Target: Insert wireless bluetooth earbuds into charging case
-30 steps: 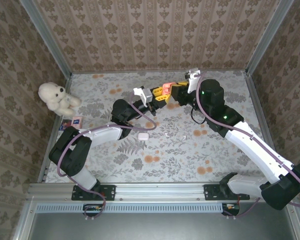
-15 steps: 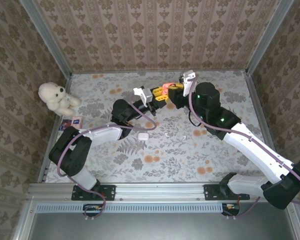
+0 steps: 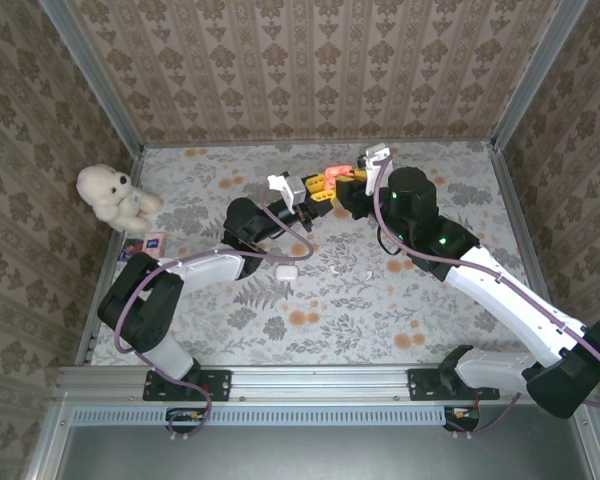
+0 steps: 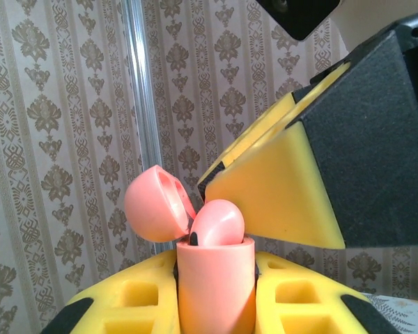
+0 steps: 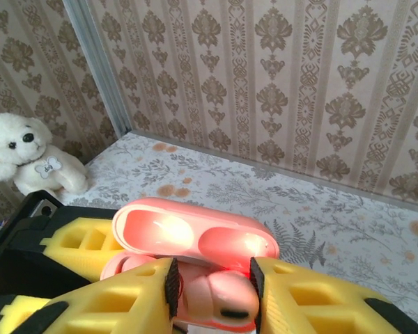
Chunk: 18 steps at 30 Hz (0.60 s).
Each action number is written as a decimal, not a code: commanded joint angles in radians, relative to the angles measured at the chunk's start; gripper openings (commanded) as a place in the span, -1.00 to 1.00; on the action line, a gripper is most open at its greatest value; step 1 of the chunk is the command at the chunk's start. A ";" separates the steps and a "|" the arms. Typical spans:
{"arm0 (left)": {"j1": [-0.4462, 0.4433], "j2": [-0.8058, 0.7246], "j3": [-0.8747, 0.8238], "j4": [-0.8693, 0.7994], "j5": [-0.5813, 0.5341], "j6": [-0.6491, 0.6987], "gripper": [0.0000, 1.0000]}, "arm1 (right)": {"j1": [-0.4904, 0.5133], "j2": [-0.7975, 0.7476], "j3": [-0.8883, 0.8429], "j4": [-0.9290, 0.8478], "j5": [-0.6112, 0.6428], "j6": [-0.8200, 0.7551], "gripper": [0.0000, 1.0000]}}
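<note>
Above the far side of a floral-patterned table [image 3: 430, 300], the left gripper [image 4: 216, 313] is clamping the body of a small rounded salmon-pink plastic charging case [image 4: 216, 278], its hinged lid [image 4: 157, 209] tipped open. The right gripper [image 5: 212, 278] is straddling a glossy orange-red earbud [image 5: 219, 296] sitting in the case's mouth, jaws narrowly parted; whether they are pinching it cannot be told.

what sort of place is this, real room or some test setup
Probably a robot test cell dressed as a room: wallpapered panels in metal framing, a floral table, robot arms bolted to a rail.
</note>
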 commanded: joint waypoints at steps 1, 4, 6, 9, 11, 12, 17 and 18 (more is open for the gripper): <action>-0.005 -0.030 0.011 0.063 -0.011 -0.010 -1.00 | 0.012 0.006 -0.013 -0.043 0.006 -0.019 -0.25; -0.006 -0.030 0.011 0.064 -0.011 -0.011 -1.00 | 0.013 0.006 -0.011 -0.043 0.010 -0.018 -0.21; -0.006 -0.030 0.011 0.064 -0.011 -0.011 -1.00 | 0.012 0.006 -0.009 -0.043 0.012 -0.018 -0.19; -0.007 -0.028 0.011 0.062 -0.011 -0.012 -1.00 | 0.011 0.006 -0.006 -0.043 0.015 -0.017 -0.18; -0.005 -0.028 0.009 0.063 -0.012 -0.012 -1.00 | 0.011 0.007 -0.003 -0.043 0.017 -0.016 -0.17; -0.006 -0.029 0.009 0.063 -0.012 -0.012 -1.00 | 0.011 0.007 -0.003 -0.044 0.016 -0.016 -0.17; -0.005 -0.029 0.001 0.063 -0.024 -0.008 -1.00 | 0.001 -0.011 -0.013 -0.053 0.034 0.008 -0.15; -0.005 -0.030 -0.002 0.062 -0.038 -0.006 -1.00 | -0.003 -0.023 -0.020 -0.054 0.038 0.023 -0.14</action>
